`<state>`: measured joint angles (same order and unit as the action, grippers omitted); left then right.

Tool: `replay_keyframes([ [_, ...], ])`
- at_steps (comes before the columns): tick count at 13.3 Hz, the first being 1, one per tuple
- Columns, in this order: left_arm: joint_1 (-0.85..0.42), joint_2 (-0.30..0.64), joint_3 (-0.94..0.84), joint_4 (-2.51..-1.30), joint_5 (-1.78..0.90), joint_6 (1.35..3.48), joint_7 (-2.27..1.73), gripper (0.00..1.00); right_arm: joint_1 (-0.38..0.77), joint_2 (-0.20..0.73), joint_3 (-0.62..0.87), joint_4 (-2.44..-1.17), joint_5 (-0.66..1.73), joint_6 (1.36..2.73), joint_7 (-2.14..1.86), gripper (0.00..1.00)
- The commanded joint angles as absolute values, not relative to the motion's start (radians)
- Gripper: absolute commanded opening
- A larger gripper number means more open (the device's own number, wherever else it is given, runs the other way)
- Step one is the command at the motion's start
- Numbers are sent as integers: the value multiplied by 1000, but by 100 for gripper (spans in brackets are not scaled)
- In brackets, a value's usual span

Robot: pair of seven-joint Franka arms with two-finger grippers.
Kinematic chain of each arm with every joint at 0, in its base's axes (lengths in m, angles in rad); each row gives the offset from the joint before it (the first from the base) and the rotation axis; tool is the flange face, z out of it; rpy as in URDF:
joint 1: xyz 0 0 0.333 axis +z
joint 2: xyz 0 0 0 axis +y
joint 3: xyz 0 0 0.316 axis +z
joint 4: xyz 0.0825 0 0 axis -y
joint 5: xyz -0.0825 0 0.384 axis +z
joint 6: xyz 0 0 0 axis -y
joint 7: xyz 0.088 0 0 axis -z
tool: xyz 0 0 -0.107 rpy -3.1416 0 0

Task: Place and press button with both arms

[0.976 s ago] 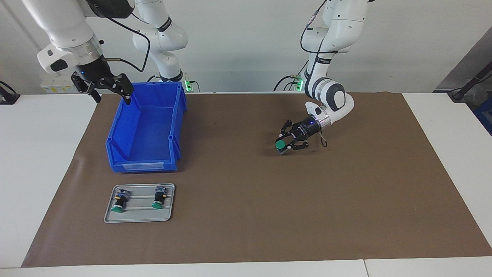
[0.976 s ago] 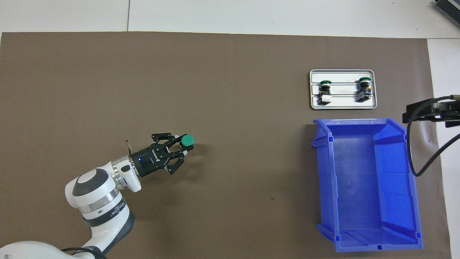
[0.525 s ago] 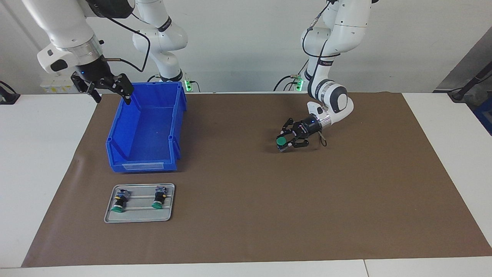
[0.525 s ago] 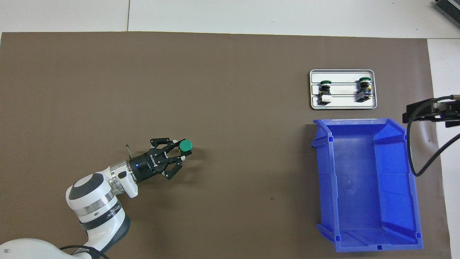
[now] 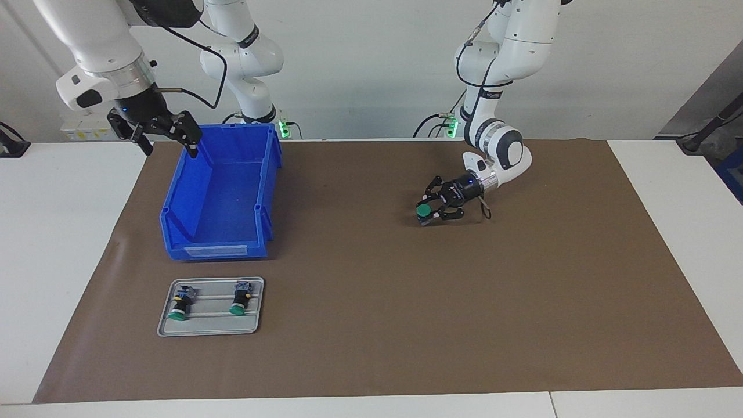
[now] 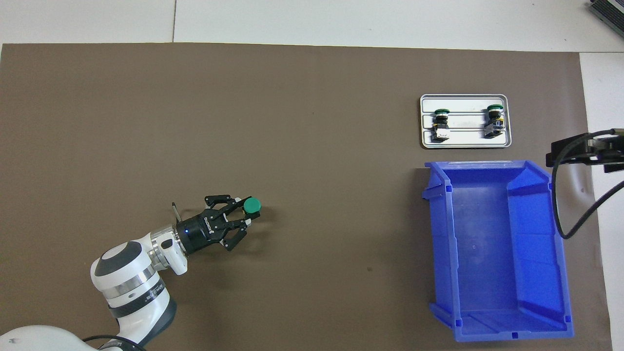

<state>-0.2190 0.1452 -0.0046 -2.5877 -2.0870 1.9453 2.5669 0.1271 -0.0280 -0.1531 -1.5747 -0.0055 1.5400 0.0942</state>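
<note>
Green-capped and thumb-sized, the small push-button switch (image 5: 424, 210) with its black collar sits in the left pincer (image 5: 428, 211), whose black fingers are closed part-way around its body, cap pointing up. Over the last second the left arm's wrist has sunk and drawn slightly back toward its base, so the button has come down close over the brown paper mat (image 5: 371, 325) in the middle of the desk; whether it already touches the mat cannot be told. That lowering reads as the placing step nearly done, with release and the press yet to come. The right pincer (image 5: 168, 132) has not moved: it hangs with fingers spread wide and empty over the rim of the open blue plastic bin (image 5: 220, 232) at the right arm's end, waiting. Two more green-capped switches (image 5: 209, 303) lie side by side on the small grey metal tray (image 5: 209, 330), which sits farther from the robots than the bin and just beside it. Pressing will probably need the button set steady first, or it may tip.
</note>
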Motion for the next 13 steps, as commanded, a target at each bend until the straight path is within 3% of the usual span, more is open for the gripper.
replay_keyframes([
  [1,-209,117,-5,-2638,-2097,1937,2595,50,118,-52,-150,-1603,2,1555,69,100],
  [2,-209,111,-5,-2649,-2097,1936,2595,57,118,-52,-150,-1603,2,1555,69,100],
  [3,-206,109,-5,-2661,-2097,1936,2597,73,118,-52,-150,-1603,2,1555,69,100],
  [4,-189,109,-5,-2666,-2095,1937,2594,81,118,-52,-150,-1603,2,1555,69,100],
  [6,-184,110,-5,-2660,-2094,1954,2588,92,118,-52,-150,-1603,2,1555,69,100],
  [13,-78,120,-5,-2612,-1889,1959,2482,92,115,-52,-150,-1603,2,1555,67,100],
])
